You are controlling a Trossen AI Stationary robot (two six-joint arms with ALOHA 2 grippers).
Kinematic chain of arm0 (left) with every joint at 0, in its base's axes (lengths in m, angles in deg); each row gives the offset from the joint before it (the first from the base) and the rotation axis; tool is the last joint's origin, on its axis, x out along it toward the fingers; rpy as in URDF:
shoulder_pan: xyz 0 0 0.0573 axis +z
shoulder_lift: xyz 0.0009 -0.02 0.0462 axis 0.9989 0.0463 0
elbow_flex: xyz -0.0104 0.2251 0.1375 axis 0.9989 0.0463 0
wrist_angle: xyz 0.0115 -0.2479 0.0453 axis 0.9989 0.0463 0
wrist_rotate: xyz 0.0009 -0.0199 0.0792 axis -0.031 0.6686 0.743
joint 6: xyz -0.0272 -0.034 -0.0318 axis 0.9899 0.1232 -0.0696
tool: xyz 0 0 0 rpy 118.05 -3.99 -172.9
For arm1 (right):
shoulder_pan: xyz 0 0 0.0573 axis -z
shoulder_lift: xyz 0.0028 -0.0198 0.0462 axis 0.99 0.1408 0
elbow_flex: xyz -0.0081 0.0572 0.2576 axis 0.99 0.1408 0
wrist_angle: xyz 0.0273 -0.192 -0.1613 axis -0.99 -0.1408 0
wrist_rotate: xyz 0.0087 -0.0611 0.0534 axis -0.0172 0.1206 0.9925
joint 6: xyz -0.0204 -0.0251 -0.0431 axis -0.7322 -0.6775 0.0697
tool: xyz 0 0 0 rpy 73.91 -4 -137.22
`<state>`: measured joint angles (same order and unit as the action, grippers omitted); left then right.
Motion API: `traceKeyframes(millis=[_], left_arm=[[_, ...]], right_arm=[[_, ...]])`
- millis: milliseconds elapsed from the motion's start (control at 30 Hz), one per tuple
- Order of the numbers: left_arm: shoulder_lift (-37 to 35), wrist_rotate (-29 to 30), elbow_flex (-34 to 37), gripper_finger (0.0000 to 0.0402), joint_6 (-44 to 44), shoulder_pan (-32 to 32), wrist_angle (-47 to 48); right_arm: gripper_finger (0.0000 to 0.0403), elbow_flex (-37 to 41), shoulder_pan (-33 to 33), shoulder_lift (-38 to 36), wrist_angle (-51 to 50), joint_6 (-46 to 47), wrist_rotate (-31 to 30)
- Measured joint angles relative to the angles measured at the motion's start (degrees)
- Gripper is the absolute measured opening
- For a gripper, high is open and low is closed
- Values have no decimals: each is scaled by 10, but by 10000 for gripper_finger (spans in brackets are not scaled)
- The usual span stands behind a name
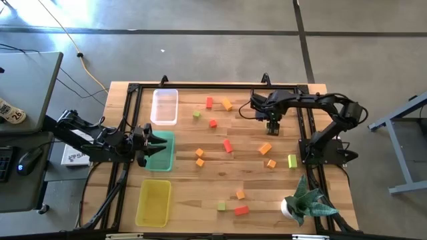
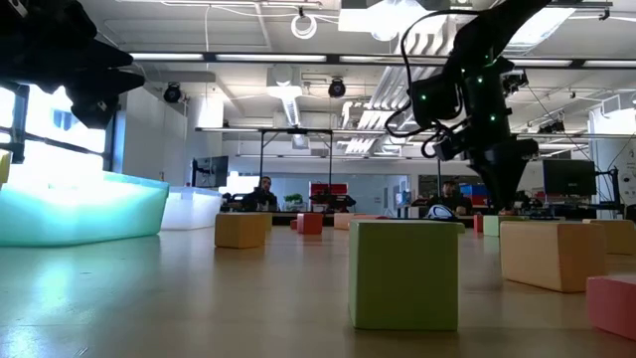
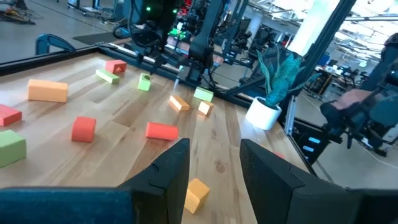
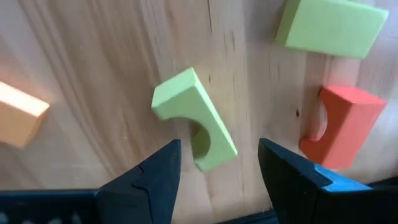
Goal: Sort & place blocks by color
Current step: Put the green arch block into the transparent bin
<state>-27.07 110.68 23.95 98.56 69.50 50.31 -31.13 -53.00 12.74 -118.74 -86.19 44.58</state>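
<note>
1. A wooden table [image 1: 220,180] in an open workshop is seen from above; three trays lie down its left side: a clear tray [image 1: 165,107] uppermost, a green tray [image 1: 162,151] in the middle, a yellow tray [image 1: 154,202] lowest.
2. The blocks [image 1: 228,146], red, orange and yellow-green, are scattered over the middle and right of the table; none can be made out in a tray, so sorting looks barely begun.
3. The right gripper [image 1: 272,126] is poised at upper right with its fingers spread and nothing held, apparently lined up for a pick.
4. In the right wrist view a green arch block [image 4: 194,118] lies flat between those fingers, its long axis slanting from upper left to lower right, its notch facing lower left.
5. The left gripper [image 1: 152,141] is parked over the green tray, fingers parted and empty, probably waiting.
</note>
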Motion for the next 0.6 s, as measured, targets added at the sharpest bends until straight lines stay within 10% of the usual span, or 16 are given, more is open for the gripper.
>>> traceKeyframes(millis=[600], left_arm=[[0,0,0,131,0,0,0]], right_arm=[[202,0,0,86,18,0,-10]])
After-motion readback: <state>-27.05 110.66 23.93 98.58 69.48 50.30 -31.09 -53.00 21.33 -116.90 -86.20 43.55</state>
